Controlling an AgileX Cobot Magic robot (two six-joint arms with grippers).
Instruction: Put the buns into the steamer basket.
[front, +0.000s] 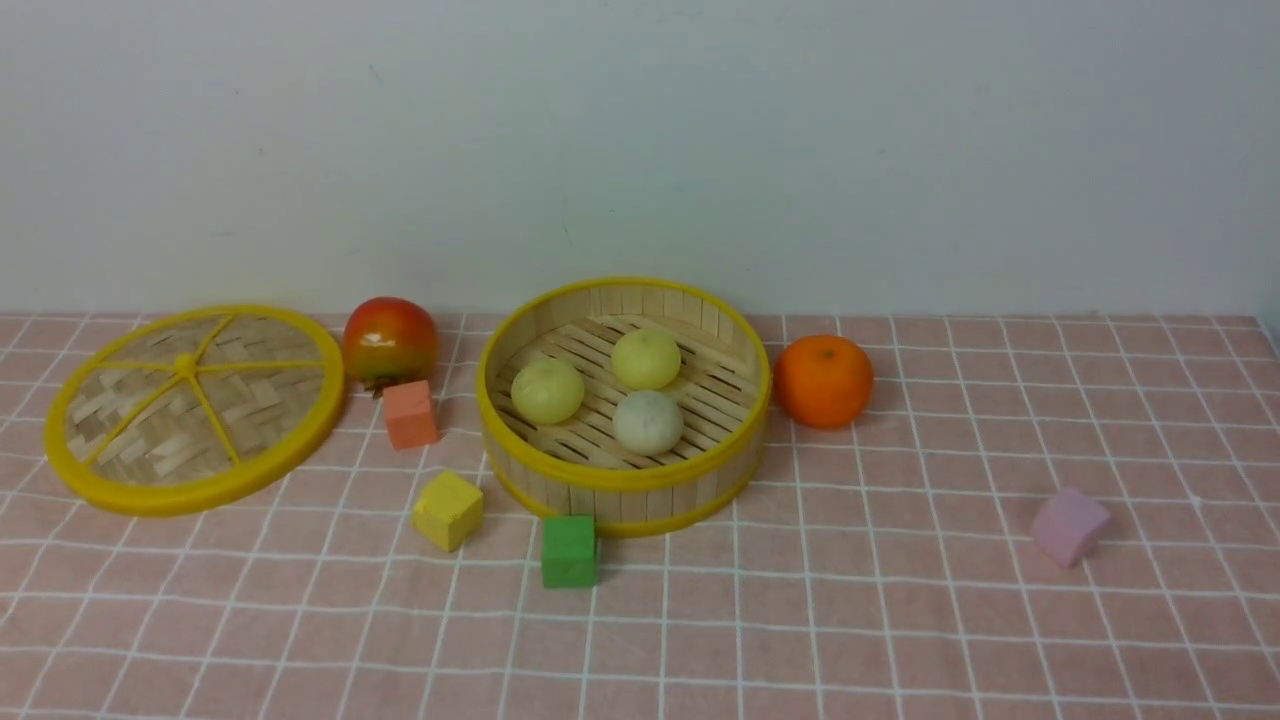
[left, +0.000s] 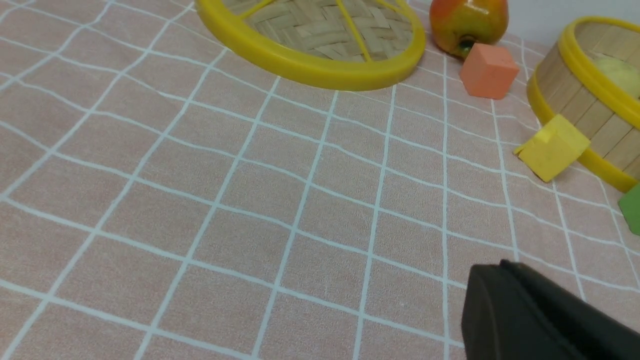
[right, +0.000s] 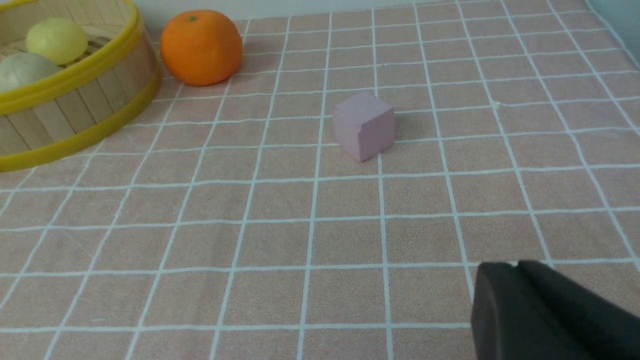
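Your left gripper (left: 545, 315) shows only as a dark black body at the edge of the left wrist view, low over bare cloth; you cannot tell whether its jaws are spread or pressed together. Your right gripper (right: 550, 315) is the same story in the right wrist view: a black block over the cloth, its jaw state not readable, and nothing visibly held. Neither arm appears in the front view.

Near the right gripper sits a pale pink foam cube (right: 364, 125), and further off a round orange fruit (front: 823, 380) just beside the basket's right wall.

The round bamboo-slat steamer basket with yellow rims (front: 620, 478) stands mid-table, and all three small smooth round buns (front: 648, 421) rest on its slatted floor: two pale yellow toward the back and left, one off-white nearer the front.

A green cube (front: 569, 551) and a yellow cube (front: 447, 509) lie by the basket's front-left. Further left are a salmon cube (front: 410, 414), a glossy red-orange fruit (front: 390, 340) and a flat woven disc with yellow spokes (front: 195, 408) on the pink checked tablecloth (front: 900, 620).
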